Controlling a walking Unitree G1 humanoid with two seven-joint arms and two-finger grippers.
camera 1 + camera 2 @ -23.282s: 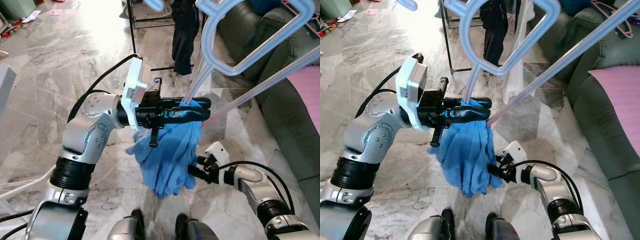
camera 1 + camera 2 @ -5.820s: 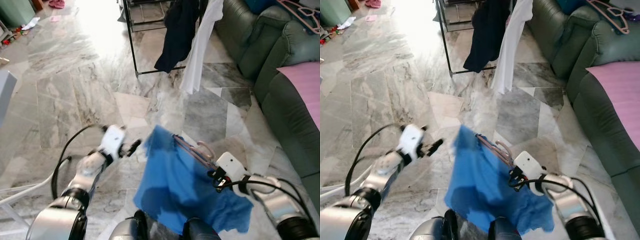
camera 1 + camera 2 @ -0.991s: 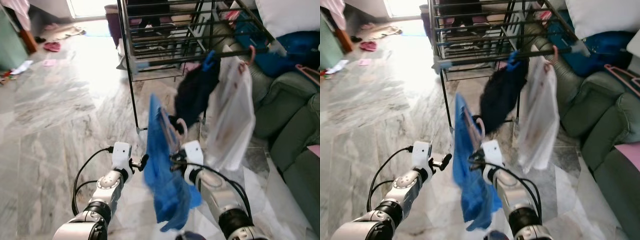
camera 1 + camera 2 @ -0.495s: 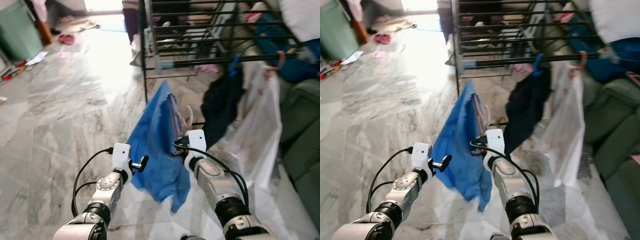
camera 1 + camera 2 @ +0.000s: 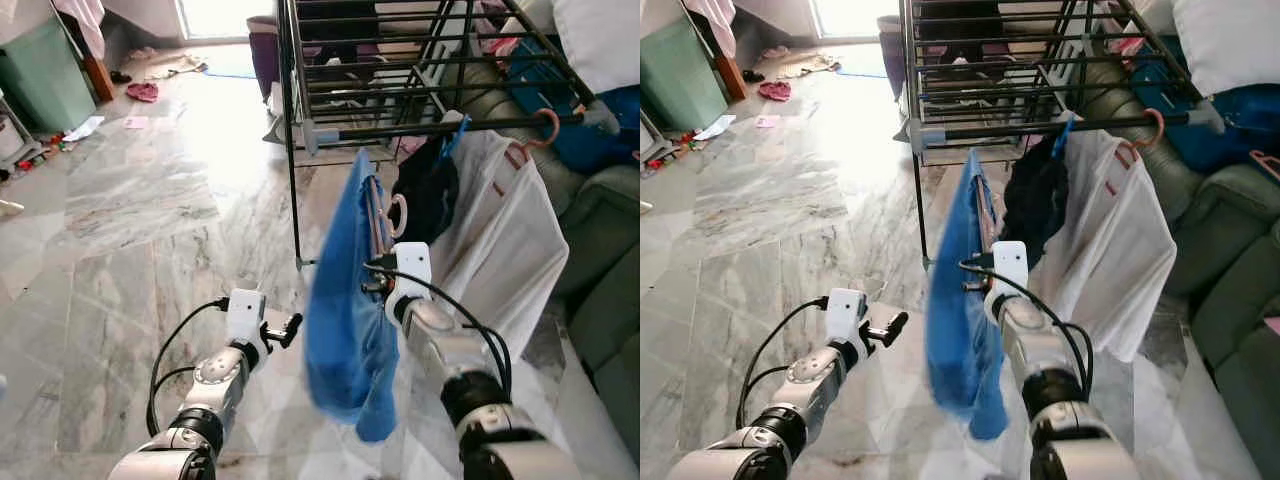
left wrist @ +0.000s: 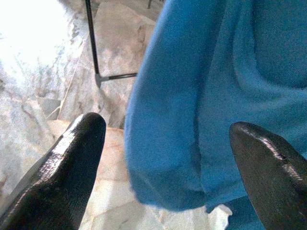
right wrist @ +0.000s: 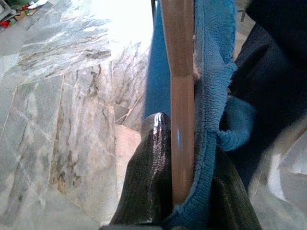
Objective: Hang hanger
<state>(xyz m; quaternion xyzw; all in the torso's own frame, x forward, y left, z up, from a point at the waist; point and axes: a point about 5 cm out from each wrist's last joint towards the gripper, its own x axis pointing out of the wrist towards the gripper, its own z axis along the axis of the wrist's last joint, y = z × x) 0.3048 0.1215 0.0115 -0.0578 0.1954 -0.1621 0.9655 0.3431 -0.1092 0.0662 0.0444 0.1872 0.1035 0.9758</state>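
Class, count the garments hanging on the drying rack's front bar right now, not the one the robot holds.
2: a dark garment on a blue hanger, and a white shirt beside it on a pink hanger. Others may hang hidden behind.

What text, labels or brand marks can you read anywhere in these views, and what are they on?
None can be read.
White garment on the drying rack: faint reddish marks near the collar, too blurred to tell whether they are print.
White wrist camera housings above the left gripper and right gripper: no lettering visible.
Blue cloth and its hanger held in the right gripper: plain, no label showing.
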